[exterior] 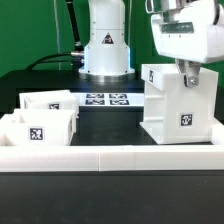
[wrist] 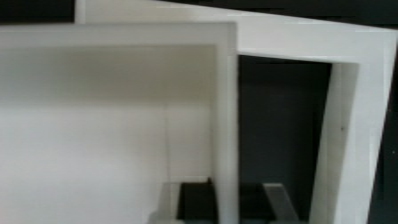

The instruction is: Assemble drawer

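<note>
The drawer's large white casing (exterior: 175,105) stands at the exterior view's right, with a tag on its side. My gripper (exterior: 187,72) comes down onto its top edge. In the wrist view a thin wall of the casing (wrist: 222,110) runs between my fingers, and my gripper (wrist: 237,202) is closed on that wall, a dark-padded grey finger (wrist: 192,202) on each side. Two knobbed white trays sit at the exterior view's left, one (exterior: 50,103) behind the other (exterior: 35,130), apart from the casing.
The marker board (exterior: 108,99) lies flat between the trays and the casing. A low white wall (exterior: 110,158) edges the table's front. The arm's white base (exterior: 105,45) stands at the back.
</note>
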You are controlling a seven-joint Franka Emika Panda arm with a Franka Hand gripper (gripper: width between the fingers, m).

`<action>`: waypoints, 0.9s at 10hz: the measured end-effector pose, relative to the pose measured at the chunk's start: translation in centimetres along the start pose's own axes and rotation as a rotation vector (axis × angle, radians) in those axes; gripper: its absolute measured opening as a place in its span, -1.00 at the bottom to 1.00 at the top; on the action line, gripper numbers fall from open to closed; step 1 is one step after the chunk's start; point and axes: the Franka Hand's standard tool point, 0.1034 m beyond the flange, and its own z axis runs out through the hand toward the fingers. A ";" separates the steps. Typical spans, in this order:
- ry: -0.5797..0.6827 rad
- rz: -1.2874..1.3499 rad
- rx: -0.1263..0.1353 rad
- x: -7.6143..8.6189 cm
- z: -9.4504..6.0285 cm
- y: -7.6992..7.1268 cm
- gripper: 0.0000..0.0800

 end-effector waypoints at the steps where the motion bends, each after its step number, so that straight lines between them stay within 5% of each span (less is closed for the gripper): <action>1: -0.009 0.068 -0.003 0.2 0.1 -0.6 -0.90; 9: -0.018 0.045 0.037 0.2 0.4 -5.6 -0.90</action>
